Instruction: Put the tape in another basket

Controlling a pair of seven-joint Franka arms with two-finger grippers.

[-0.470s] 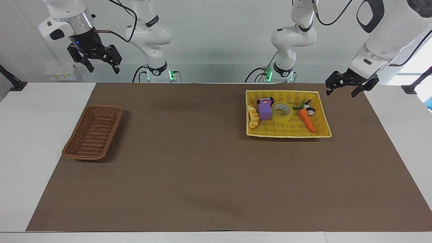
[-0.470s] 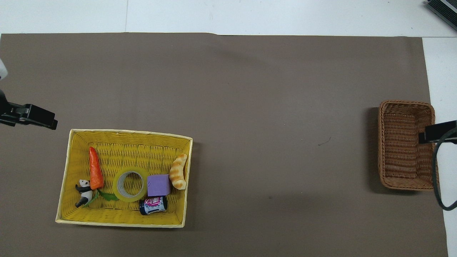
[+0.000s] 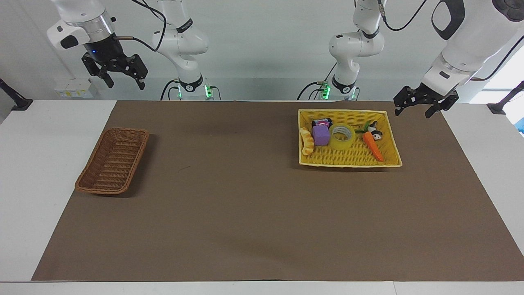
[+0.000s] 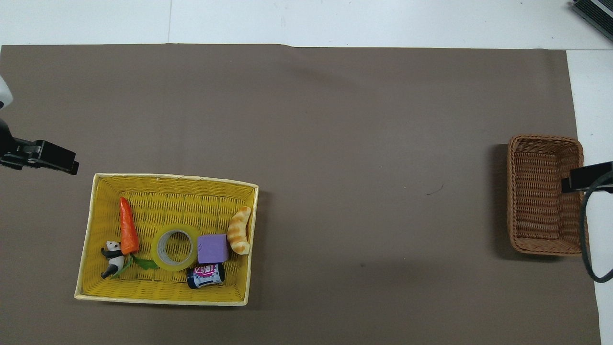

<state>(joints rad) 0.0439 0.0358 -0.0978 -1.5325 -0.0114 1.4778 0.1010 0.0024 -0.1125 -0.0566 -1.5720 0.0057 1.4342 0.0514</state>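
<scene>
**Tape lies in the yellow basket; both grippers up and empty**

You have the wide roll of translucent yellow packing tape (image 3: 342, 137) lying flat, its white core facing up, inside the shallow, bright yellow rectangular woven basket (image 3: 391, 135) at the left arm's end of the table. In that basket it touches the purple cube (image 3: 321, 135) on one side, and the orange toy carrot (image 3: 373, 145) lies just beside it toward the left arm's end. A small black-and-white panda figure (image 3: 376, 132) sits by the carrot's green top, a dark little can with a pink label (image 3: 322, 122) lies on its side nearer to the robots than the cube, and a curved, bread-like toy (image 3: 306, 141) rests against the basket wall beside the cube.

Your target, the narrow, oblong, dark brown woven wicker basket (image 3: 112, 162), stands well apart at the right arm's end of the brown table mat (image 3: 254, 213), with nothing in it.

Your left gripper (image 3: 421, 107) hangs in the air just off the yellow basket's corner at the left arm's end, fingers spread wide, holding nothing. Your right gripper (image 3: 125, 80) is raised high above the robots' edge of the table at the right arm's end, fingers likewise spread and empty.
</scene>
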